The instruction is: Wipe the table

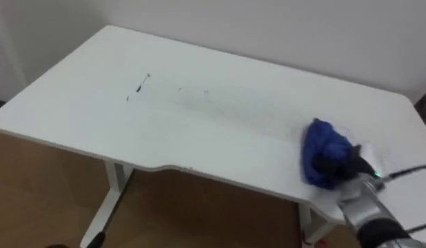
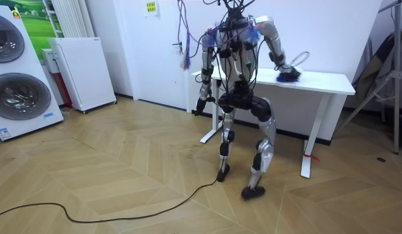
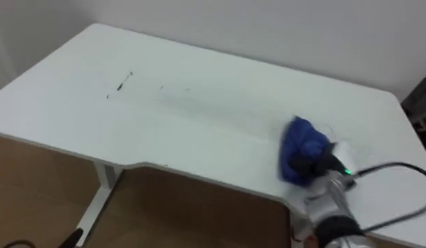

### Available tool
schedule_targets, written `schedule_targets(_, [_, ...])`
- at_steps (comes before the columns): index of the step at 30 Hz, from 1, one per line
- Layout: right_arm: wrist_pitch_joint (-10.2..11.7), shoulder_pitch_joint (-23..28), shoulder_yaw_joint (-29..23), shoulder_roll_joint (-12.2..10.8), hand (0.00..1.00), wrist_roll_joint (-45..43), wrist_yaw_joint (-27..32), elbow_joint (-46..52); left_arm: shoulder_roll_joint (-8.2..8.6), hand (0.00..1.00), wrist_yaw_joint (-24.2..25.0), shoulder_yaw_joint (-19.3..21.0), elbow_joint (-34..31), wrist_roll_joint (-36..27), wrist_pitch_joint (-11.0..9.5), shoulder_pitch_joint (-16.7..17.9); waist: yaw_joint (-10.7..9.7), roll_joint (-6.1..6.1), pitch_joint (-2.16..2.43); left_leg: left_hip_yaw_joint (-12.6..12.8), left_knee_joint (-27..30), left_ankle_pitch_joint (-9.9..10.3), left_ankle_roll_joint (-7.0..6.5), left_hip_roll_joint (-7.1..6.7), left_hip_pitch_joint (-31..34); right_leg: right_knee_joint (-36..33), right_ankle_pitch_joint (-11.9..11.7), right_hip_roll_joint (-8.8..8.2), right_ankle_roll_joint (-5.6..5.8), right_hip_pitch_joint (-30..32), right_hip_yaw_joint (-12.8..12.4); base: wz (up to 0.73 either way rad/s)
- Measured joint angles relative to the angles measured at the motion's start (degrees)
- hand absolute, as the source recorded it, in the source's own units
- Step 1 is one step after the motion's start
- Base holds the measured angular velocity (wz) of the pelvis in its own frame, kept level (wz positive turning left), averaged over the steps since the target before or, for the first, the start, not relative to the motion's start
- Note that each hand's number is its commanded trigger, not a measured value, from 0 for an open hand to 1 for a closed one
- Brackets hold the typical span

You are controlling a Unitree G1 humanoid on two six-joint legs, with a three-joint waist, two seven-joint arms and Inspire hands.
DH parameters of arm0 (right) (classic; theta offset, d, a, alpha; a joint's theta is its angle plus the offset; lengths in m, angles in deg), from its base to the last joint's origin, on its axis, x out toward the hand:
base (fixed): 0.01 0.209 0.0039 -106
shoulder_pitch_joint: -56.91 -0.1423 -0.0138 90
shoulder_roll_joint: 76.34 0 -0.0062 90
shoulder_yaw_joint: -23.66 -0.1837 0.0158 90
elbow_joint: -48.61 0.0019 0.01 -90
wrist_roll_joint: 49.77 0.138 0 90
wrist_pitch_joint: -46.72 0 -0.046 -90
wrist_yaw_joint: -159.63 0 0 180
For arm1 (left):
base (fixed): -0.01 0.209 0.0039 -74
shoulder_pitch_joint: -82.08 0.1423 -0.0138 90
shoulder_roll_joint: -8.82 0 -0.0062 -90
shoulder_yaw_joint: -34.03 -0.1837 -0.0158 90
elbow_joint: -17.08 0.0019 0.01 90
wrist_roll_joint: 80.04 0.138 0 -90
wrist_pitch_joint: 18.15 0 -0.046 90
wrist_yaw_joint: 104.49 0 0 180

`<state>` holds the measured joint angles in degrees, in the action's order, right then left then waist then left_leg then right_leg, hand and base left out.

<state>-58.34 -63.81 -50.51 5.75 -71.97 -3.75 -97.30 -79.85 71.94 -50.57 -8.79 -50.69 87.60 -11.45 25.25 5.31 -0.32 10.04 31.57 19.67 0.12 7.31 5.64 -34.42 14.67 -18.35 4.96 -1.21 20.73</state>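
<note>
While the robot stands at the white table, its right hand clutches a bunched blue cloth near the right front edge, dark fingers curled into the wad's near end. The cloth stretches away from the hand, its long axis running front to back. Dark marks lie well apart to the left. The left hand hangs low, and its fingers cannot be made out.

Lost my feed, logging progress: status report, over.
Right hand on blue cloth, right end of table. Left hand hangs at side. Dark marks far left, not yet wiped. Path clear.
</note>
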Motion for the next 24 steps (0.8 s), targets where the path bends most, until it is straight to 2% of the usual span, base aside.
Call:
schedule_targets(1, [1.4, -4.9, 3.2, -1.2, 1.0, -0.2, -1.0, -1.5, -0.52, 0.0, 0.2, 0.0, -0.1, 0.0, 0.1, -1.5, 2.7, 0.83, -0.38, -3.7, 0.3, -0.8, 1.65, 0.44, 3.1, 5.7, -0.1, -0.16, 0.19, 0.0, 0.7, -0.43])
schedule_targets(2, [2.3, -8.8, 4.8, -1.9, 1.0, -0.6, -2.3, -2.1, -1.3, 0.0, 0.6, 0.0, 0.1, 0.0, 0.1, -2.8, 3.5, 1.51, -0.1, -9.5, -0.2, -2.0, 3.42, 1.26, 5.9, 11.9, -0.2, 1.14, 0.55, 0.0, 1.5, -0.17])
schedule_targets(3, [2.5, -10.2, 5.4, -2.0, 1.0, -0.6, -2.9, -2.1, -1.77, 0.0, 0.8, -0.1, 0.4, -0.1, 0.1, -3.3, 3.5, 1.39, -0.19, -13.0, -0.9, -2.6, 4.45, 1.53, 6.8, 14.9, -0.5, 1.94, 0.89, 0.0, 1.5, 0.28])
schedule_targets(4, [2.9, -12.1, 5.5, -2.0, 1.0, -0.3, -3.1, -2.2, -2.65, 0.0, 0.9, -1.0, 0.7, -0.1, 0.0, -4.1, 3.3, 1.69, -0.1, -19.4, -2.8, -3.7, 6.46, 2.4, 7.6, 19.8, -1.7, 3.15, 1.72, 0.0, 1.9, 0.37])
schedule_targets(5, [3.0, -12.8, 5.4, -1.9, 1.0, -0.2, -3.0, -2.4, -3.08, 0.0, 0.9, -1.4, 0.6, 0.0, 0.0, -4.4, 3.0, 1.86, -0.1, -21.9, -3.5, -4.2, 7.46, 2.86, 8.0, 21.9, -2.8, 3.8, 1.78, 0.0, 2.5, 0.8])
schedule_targets(6, [3.0, -13.5, 5.3, -1.3, 1.0, 0.0, -2.9, -3.2, -4.0, 0.0, 0.9, -2.0, 0.6, -0.1, 0.0, -5.2, 0.9, 2.34, -0.37, -25.1, -3.9, -5.1, 9.52, 3.45, 9.8, 23.7, -4.2, 4.56, 1.24, -0.2, 3.0, 1.15])
schedule_targets(7, [3.7, -13.1, 4.5, -0.5, 1.0, 2.4, -2.7, -3.2, -4.87, 0.0, 0.8, -2.8, 0.3, -0.1, 0.0, -5.9, -0.6, 3.15, -1.01, -26.1, -3.3, -5.7, 11.46, 4.37, 11.2, 20.8, -6.6, 4.91, 3.03, 0.3, 3.6, 1.31])
schedule_targets(8, [4.3, -12.5, 3.8, -0.2, 1.0, 2.9, -2.7, -3.2, -4.86, 0.0, 0.8, -3.1, 0.3, -0.1, -0.1, -5.7, -1.7, 2.77, -1.26, -25.9, -2.5, -6.0, 12.14, 5.43, 11.7, 18.0, -5.0, 5.46, 5.71, 0.3, 4.1, 1.23])
schedule_targets(9, [5.0, -10.5, 3.0, 1.1, 1.0, 3.5, -3.0, -2.9, -4.7, 0.0, 1.1, -3.9, 0.3, 0.0, -0.1, -5.2, -2.4, 2.02, -1.44, -23.6, -2.4, -7.0, 11.6, 7.84, 11.5, 13.4, -1.4, 6.35, 4.47, 0.2, 5.3, 0.9])
schedule_targets(10, [5.1, -8.9, 3.0, 2.7, 1.0, 3.4, -4.0, -2.8, -4.32, 0.0, 1.5, -3.9, 0.3, -0.1, -0.2, -3.9, -2.4, 2.21, -1.31, -20.1, -3.3, -8.1, 10.71, 9.79, 10.5, 9.8, 2.0, 6.39, 3.66, 0.2, 5.8, 0.74])
schedule_targets(11, [5.0, -7.3, 3.0, 4.7, 1.0, 2.7, -4.8, -2.5, -3.86, 0.0, 1.7, -3.9, 0.4, 0.0, -0.2, -2.7, -2.5, 2.2, -1.3, -18.7, -5.2, -9.3, 10.16, 10.64, 9.1, 7.3, 4.4, 6.26, 2.89, 0.2, 6.2, 0.37])
schedule_targets(12, [5.0, -6.5, 2.8, 5.7, 1.0, 2.0, -5.0, -2.3, -3.73, 0.0, 1.8, -3.9, 0.5, -0.1, -0.2, -2.1, -2.6, 2.18, -1.31, -18.3, -6.2, -9.9, 9.8, 10.92, 8.5, 6.4, 5.3, 6.15, 2.52, 0.3, 6.4, 0.35])
schedule_targets(13, [5.0, -5.3, 2.6, 7.7, 1.0, 1.4, -5.4, -1.9, -3.72, 0.0, 2.0, -3.7, 1.0, -0.6, -0.2, -1.4, -3.4, 2.0, -1.25, -17.7, -7.6, -11.5, 9.33, 11.14, 8.2, 4.7, 6.6, 5.97, 1.99, 0.4, 7.3, 0.43])
schedule_targets(14, [4.9, -4.6, 2.6, 9.9, 1.0, 1.4, -5.7, -1.9, -3.76, 0.0, 2.2, -3.7, 1.2, -0.8, 0.1, -0.9, -4.7, 1.63, -1.21, -17.2, -8.6, -13.0, 9.18, 11.16, 8.2, 3.8, 7.6, 5.84, 1.54, 0.3, 8.7, 0.49])
schedule_targets(15, [4.9, -4.5, 2.6, 10.9, 1.0, 1.4, -5.8, -2.0, -3.81, 0.0, 2.4, -3.9, 1.2, -1.2, 0.2, -0.7, -5.3, 1.41, -1.2, -16.6, -9.3, -14.0, 9.13, 11.18, 8.3, 3.5, 7.9, 5.8, 1.43, 0.3, 9.2, 0.59])
schedule_targets(16, [4.7, -3.9, 2.5, 12.4, 1.0, 1.4, -5.9, -2.2, -3.76, 0.0, 3.0, -4.1, 1.2, -1.8, 0.2, -0.6, -6.4, 1.25, -1.01, -14.7, -10.8, -16.7, 9.23, 11.12, 8.4, 3.5, 8.5, 5.85, 1.16, 0.1, 9.4, 0.56])
schedule_targets(17, [4.3, -3.8, 1.9, 13.1, 1.0, 1.4, -5.9, -2.2, -3.48, 0.0, 3.3, -4.4, 1.1, -1.7, 0.2, -0.6, -7.4, 0.97, -0.76, -11.8, -11.2, -18.5, 9.3, 11.03, 8.4, 3.5, 8.7, 5.87, 0.9, 0.1, 9.1, 0.49])
schedule_targets(18, [4.0, -3.8, 1.4, 13.1, 1.0, 1.4, -5.9, -2.1, -3.3, 0.0, 3.4, -4.4, 1.1, -1.7, 0.2, -0.6, -7.7, 0.7, -0.62, -10.4, -10.9, -18.6, 9.32, 10.99, 8.4, 3.5, 8.9, 5.87, 0.77, 0.1, 9.0, 0.2])
schedule_targets(19, [3.7, -3.6, 0.7, 12.9, 1.0, 1.4, -5.9, -2.1, -3.12, 0.0, 3.4, -4.4, 1.0, -1.7, 0.0, -0.6, -7.8, 0.38, -0.45, -7.7, -9.3, -18.6, 9.33, 10.61, 8.4, 3.6, 9.0, 5.61, 0.58, 0.2, 8.9, -0.05])
schedule_targets(20, [3.5, -3.6, 0.9, 12.4, 1.0, 1.2, -6.0, -1.7, -3.11, 0.0, 3.5, -4.4, 1.0, -1.7, 0.1, -0.6, -7.6, 0.37, -0.44, -5.3, -7.4, -18.4, 9.19, 9.77, 8.2, 3.8, 9.0, 5.25, 0.49, 0.2, 8.4, -0.14])
schedule_targets(21, [3.3, -3.7, 0.9, 12.0, 1.0, 0.9, -6.0, -1.4, -3.09, 0.0, 3.5, -4.3, 1.0, -1.7, 0.2, -0.6, -7.4, 0.25, -0.43, -4.6, -6.6, -18.2, 9.05, 9.54, 8.2, 3.9, 8.9, 5.25, 0.34, 0.2, 8.0, -0.28])
schedule_targets(24, [2.3, -4.0, 1.0, 11.3, 1.0, -0.5, -7.0, 0.0, -2.14, 0.0, 3.7, -3.4, 1.1, -1.7, 0.3, 0.3, -5.2, -1.44, -0.5, -4.2, -2.9, -14.5, 7.84, 7.61, 6.7, 4.7, 8.4, 5.8, -0.4, -0.1, 5.5, -0.46])
